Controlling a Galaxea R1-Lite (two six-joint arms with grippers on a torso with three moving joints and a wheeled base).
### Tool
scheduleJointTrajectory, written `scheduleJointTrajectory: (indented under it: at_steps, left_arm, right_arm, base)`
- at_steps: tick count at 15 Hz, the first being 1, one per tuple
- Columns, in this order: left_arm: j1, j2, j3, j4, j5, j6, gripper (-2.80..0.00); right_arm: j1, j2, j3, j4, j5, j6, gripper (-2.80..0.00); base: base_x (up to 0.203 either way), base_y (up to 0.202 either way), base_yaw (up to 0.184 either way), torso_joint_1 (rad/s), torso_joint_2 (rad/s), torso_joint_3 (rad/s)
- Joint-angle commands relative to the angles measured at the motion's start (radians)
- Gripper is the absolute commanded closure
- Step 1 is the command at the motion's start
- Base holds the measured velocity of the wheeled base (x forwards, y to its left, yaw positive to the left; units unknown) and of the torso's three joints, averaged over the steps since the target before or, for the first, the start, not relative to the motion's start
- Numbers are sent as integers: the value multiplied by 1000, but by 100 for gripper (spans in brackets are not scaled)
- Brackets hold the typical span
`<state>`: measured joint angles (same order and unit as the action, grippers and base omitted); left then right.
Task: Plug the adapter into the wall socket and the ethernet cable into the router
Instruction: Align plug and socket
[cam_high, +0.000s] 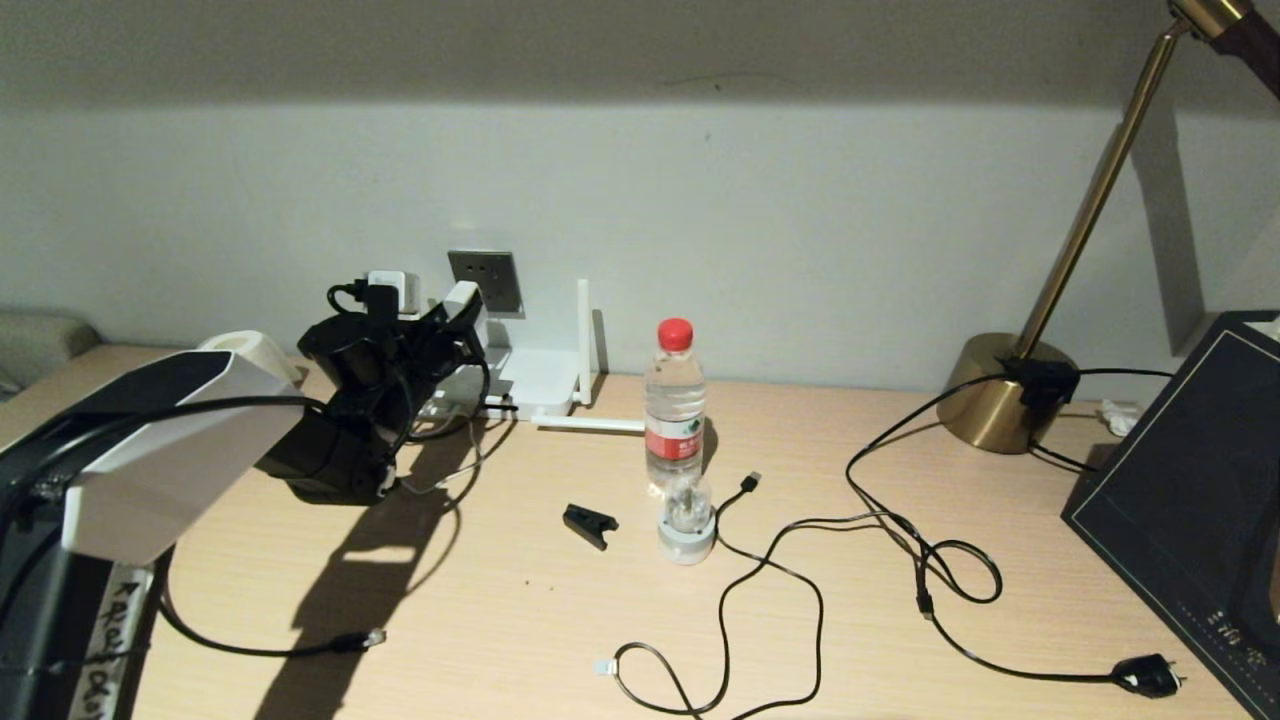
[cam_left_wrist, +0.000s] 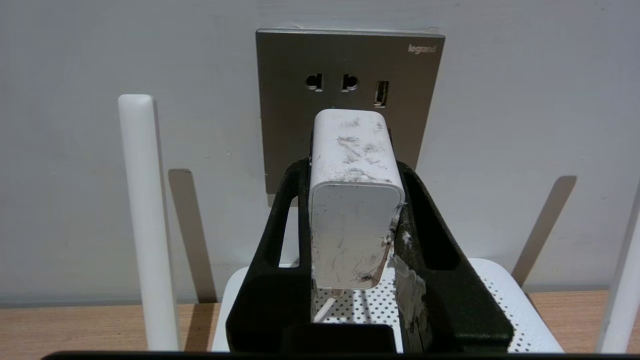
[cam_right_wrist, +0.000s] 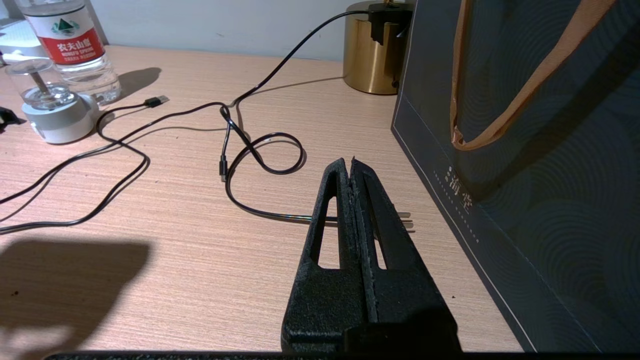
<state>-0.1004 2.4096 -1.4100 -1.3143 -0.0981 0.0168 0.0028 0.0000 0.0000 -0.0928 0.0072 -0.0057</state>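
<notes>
Dim, warm light from the front-left — the left arm (cam_high: 150, 450) casts a hard shadow across the desk (cam_high: 500, 620); the wall's (cam_high: 700, 50) top band lies dark.

The adapter (cam_left_wrist: 355, 200), a scuffed white cube trailing a thin white cord, sits clamped in the left claw (cam_left_wrist: 350, 150), its front end at the lower half of the wall socket (cam_left_wrist: 350, 75). That brushed grey plate shows two dark pin holes and a USB slot above the adapter. The router (cam_high: 538, 380) lies flat below, white, antennas up. The ethernet cable (cam_high: 300, 648) lies on the tabletop (cam_high: 500, 600), clear connector free.
</notes>
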Motion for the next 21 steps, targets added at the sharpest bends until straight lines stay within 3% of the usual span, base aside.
scheduleJointTrajectory:
  at_steps: [1,21]
  left_arm:
    - [-2,-4,-1,-8,2,0,0]
    - [-15,6,-76,72,24,0,0]
  right_arm:
    - [0,2,35,-1,0,0,0]
    - [0,2,35,-1,0,0,0]
  base:
    - [0,0,0,0,0,0]
    - [0,0,0,0,0,0]
